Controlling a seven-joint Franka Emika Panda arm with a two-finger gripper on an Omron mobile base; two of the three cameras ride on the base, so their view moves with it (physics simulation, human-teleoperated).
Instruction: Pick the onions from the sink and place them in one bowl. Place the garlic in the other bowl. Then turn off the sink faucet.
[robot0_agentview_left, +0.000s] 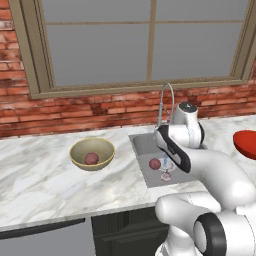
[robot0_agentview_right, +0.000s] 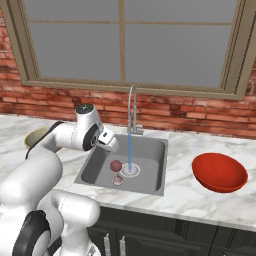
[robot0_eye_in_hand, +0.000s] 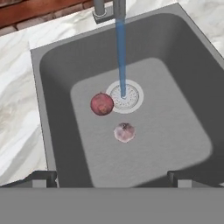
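Note:
One reddish-purple onion (robot0_eye_in_hand: 102, 104) lies on the floor of the grey sink (robot0_eye_in_hand: 175, 109), just left of the drain. The pale garlic (robot0_eye_in_hand: 125, 132) rests a little nearer to me than that onion. Another onion (robot0_agentview_left: 91, 158) sits inside the yellowish-tan bowl (robot0_agentview_left: 92, 145) on the counter left of the sink. The red bowl (robot0_agentview_right: 220, 172) stands empty to the right of the sink. My gripper (robot0_eye_in_hand: 113, 178) hangs open and empty above the sink's near left part (robot0_agentview_right: 113, 145), looking down at onion and garlic. Water runs in a blue stream from the silver faucet (robot0_agentview_right: 131, 107) onto the drain.
A marble counter (robot0_agentview_left: 45, 180) runs along a brick wall under a window. Dark cabinets sit below the counter's front edge. My own arm (robot0_agentview_left: 220, 175) crosses the sink's right side in the left base view and partly covers the tan bowl (robot0_agentview_right: 36, 136) in the right base view.

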